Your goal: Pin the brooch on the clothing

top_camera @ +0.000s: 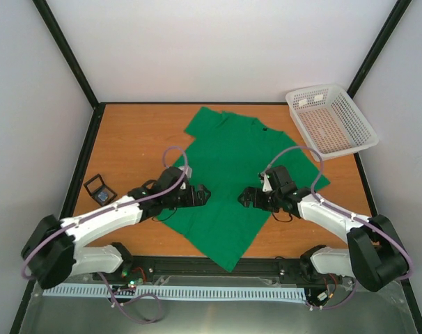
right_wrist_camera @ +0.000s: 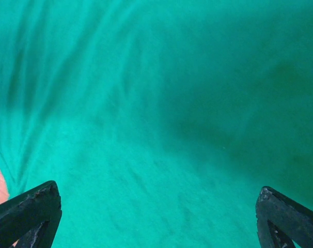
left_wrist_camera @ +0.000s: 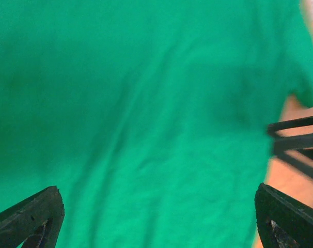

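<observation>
Left pincer (top_camera: 202, 195) and right pincer (top_camera: 246, 199) both spread wide over the green T-shirt (top_camera: 232, 149).

Both wrist views are blurred; the shirt (left_wrist_camera: 146, 129) runs past their edges. The left gripper (left_wrist_camera: 156, 219) and right gripper (right_wrist_camera: 156, 217) show only finger ends, cut off below. Blurred dark bars (left_wrist_camera: 296, 139) are cut off at right. The case (top_camera: 99, 189) holds something too small to tell. The arms (top_camera: 113, 216) hide parts of the shirt.
</observation>
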{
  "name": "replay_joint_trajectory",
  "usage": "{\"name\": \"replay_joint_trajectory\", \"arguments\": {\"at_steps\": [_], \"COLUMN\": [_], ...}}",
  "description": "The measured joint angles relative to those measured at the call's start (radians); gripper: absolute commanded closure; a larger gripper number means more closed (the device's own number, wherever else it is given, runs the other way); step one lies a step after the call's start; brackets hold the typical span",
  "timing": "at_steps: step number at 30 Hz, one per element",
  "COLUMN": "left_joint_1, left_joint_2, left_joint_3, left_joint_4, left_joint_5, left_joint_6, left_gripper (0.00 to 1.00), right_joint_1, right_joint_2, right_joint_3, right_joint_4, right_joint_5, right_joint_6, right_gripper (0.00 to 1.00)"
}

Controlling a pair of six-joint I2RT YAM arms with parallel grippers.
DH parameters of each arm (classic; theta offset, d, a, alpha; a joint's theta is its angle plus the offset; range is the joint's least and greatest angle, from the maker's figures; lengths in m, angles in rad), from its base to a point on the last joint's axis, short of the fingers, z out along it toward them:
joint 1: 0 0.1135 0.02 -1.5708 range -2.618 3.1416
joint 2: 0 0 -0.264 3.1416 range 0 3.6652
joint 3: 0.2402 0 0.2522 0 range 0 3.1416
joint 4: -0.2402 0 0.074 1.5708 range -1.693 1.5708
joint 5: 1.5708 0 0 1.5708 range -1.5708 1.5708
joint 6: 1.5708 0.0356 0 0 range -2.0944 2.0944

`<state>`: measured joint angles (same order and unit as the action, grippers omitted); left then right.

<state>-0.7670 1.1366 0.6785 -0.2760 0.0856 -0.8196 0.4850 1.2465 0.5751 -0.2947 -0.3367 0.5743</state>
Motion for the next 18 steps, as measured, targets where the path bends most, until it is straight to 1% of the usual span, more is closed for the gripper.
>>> {"name": "replay_joint_trajectory", "arguments": {"at_steps": [2, 5, 7, 11, 13, 16, 18], "left_joint_1": [0.000, 0.000, -0.001, -0.009, -0.043, -0.144, -0.206], "left_joint_2": [0.074, 0.130, 0.133, 0.114, 0.114, 0.105, 0.072], "left_joint_3": [-0.036, -0.118, -0.173, -0.222, -0.236, -0.238, -0.234], "left_joint_4": [0.017, 0.024, 0.044, 0.131, 0.165, 0.167, 0.154], "left_joint_5": [0.000, 0.027, 0.067, 0.199, 0.266, 0.328, 0.348], "left_joint_6": [0.005, 0.011, 0.020, 0.027, 0.026, 0.019, 0.017], "left_gripper": [0.00, 0.00, 0.00, 0.00, 0.00, 0.00, 0.00], "right_joint_1": [0.000, -0.010, -0.028, -0.093, -0.129, -0.169, -0.179], "right_joint_2": [0.000, 0.000, -0.006, -0.039, -0.072, -0.138, -0.184], "right_joint_3": [-0.031, -0.069, -0.083, -0.109, -0.129, -0.143, -0.132], "right_joint_4": [0.019, 0.022, 0.027, 0.040, 0.033, -0.023, -0.069], "right_joint_5": [0.008, 0.034, 0.057, 0.105, 0.130, 0.175, 0.209], "right_joint_6": [0.008, 0.018, 0.035, 0.084, 0.104, 0.115, 0.106], "right_gripper": [0.00, 0.00, 0.00, 0.00, 0.00, 0.00, 0.00]}}
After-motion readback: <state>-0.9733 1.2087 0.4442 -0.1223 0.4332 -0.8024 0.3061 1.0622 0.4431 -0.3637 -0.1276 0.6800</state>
